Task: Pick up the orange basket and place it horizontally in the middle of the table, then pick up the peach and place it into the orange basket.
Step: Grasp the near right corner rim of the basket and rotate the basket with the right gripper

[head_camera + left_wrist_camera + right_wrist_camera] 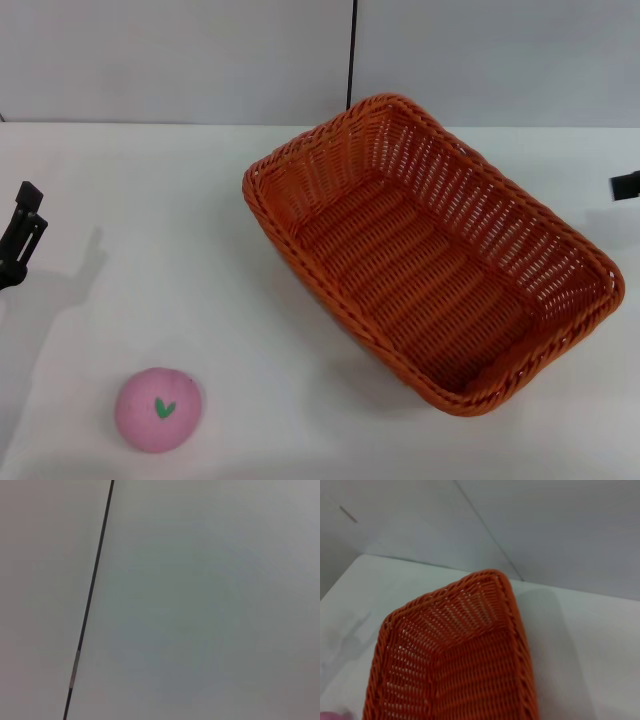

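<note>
The orange basket point(420, 280) lies empty on the white table point(150, 200), right of centre, its long side running diagonally from the far middle to the near right. The pink peach point(158, 410) with its green leaf mark rests near the front left, well apart from the basket. My left gripper point(20, 235) shows as a black piece at the far left edge, above the table and away from the peach. Only a black tip of my right gripper point(625, 186) shows at the far right edge, just beyond the basket's far right side. The right wrist view looks down into the basket point(470, 655).
A pale wall with a dark vertical seam point(351, 50) stands behind the table. The left wrist view shows only that wall and the seam point(92, 595). Bare tabletop point(580, 645) lies beside the basket on the right arm's side.
</note>
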{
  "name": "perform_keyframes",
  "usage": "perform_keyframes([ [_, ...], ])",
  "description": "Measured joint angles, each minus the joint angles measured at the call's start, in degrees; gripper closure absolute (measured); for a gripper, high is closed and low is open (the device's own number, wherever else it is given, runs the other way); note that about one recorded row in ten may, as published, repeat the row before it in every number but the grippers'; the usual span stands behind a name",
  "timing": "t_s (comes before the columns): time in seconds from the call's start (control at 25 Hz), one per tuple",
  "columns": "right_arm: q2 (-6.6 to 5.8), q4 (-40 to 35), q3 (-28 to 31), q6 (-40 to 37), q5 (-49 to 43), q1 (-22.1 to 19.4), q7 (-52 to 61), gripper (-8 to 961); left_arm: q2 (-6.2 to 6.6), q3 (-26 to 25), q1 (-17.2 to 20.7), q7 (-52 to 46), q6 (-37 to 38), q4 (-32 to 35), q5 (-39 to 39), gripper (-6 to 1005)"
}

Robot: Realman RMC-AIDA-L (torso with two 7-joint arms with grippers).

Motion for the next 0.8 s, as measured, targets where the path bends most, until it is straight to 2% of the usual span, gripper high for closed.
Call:
perform_keyframes([
  [0.32, 1.42, 7.37, -4.82, 9.02, 0.03, 1.86, 1.31, 319, 0.05, 0.00, -0.02, 0.02, 0.00, 0.02, 0.00, 187],
  [0.36, 2.13, 8.44, -6.09, 11.40, 0.26, 2.07, 1.16, 319, 0.08, 0.00, -0.05, 0.04, -0.01, -0.01, 0.00, 187],
  [0.4, 2.13, 8.44, -6.09, 11.40, 0.26, 2.07, 1.16, 320, 0.12, 0.00, -0.07, 0.04, -0.09, -0.03, 0.00, 187],
  [0.52, 3.30, 9.37, -8.34, 14.47, 0.26, 2.47, 1.02, 332, 0.16, 0.00, -0.09, 0.04, -0.51, -0.05, 0.00, 187],
  [0.56, 4.19, 9.84, -9.43, 16.19, 0.26, 2.81, 0.94, 338, 0.17, 0.00, -0.10, 0.04, -0.95, -0.06, 0.00, 187],
  [0.6, 4.19, 9.84, -9.43, 16.19, 0.26, 2.81, 0.94, 344, 0.17, 0.00, -0.10, 0.04, -0.95, -0.06, 0.00, 188],
  [0.76, 6.07, 10.70, -11.68, 18.92, 0.26, 3.59, 0.64, 368, 0.18, 0.00, -0.06, 0.05, -1.36, -0.02, 0.00, 188],
  [0.8, 6.22, 11.00, -12.27, 19.64, 0.26, 3.71, 0.64, 374, 0.18, 0.00, -0.06, 0.05, -1.36, -0.02, 0.00, 188],
])
